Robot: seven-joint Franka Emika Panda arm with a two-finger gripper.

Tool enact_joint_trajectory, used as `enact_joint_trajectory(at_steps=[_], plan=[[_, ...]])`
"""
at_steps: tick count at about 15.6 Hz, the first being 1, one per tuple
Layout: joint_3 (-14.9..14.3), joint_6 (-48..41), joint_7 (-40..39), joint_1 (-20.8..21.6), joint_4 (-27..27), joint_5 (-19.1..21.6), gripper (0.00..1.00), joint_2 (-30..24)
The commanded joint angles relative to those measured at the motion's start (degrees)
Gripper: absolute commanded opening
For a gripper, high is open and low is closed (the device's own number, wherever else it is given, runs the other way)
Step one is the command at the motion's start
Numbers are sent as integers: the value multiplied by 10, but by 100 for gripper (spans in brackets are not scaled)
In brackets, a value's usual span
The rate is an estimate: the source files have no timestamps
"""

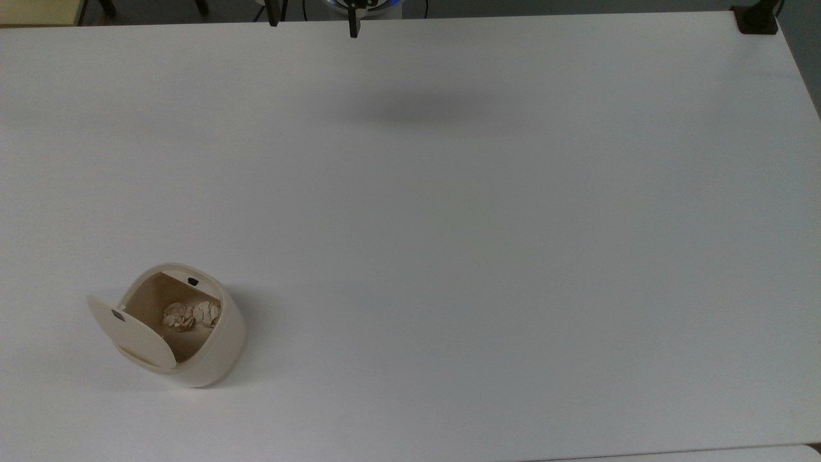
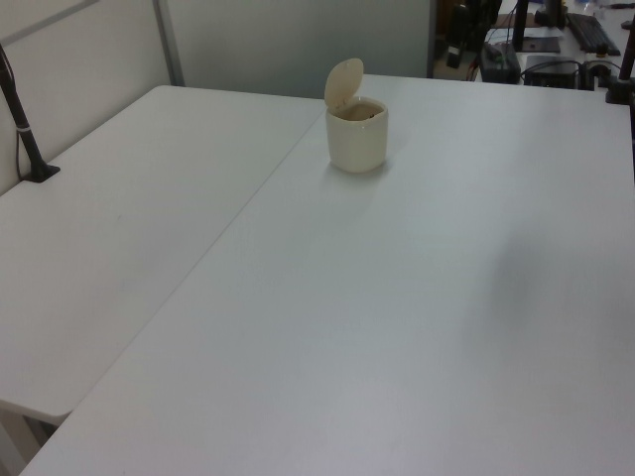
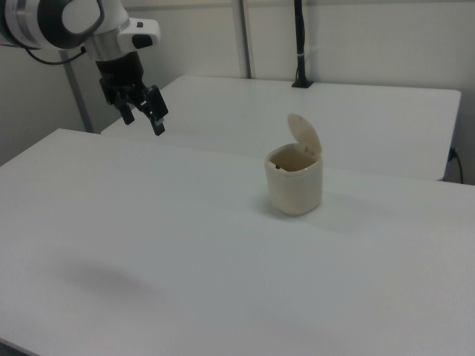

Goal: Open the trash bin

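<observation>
One trash bin, two paper wads

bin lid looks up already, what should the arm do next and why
Probably nothing more than hold off, well away from the bin. The trash bin already stands with its lid tipped upright and crumpled paper visible inside, so the opening looks done. The gripper hangs high above the table, far from the bin, holding nothing. Any approach would only risk knocking the lid shut.
</observation>
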Motion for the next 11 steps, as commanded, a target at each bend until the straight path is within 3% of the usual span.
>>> enact_joint_trajectory(at_steps=[1, 11], plan=[[9, -27, -52, -10, -9, 11, 100, -9], [9, -38, -47, -8, -6, 11, 100, -7]])
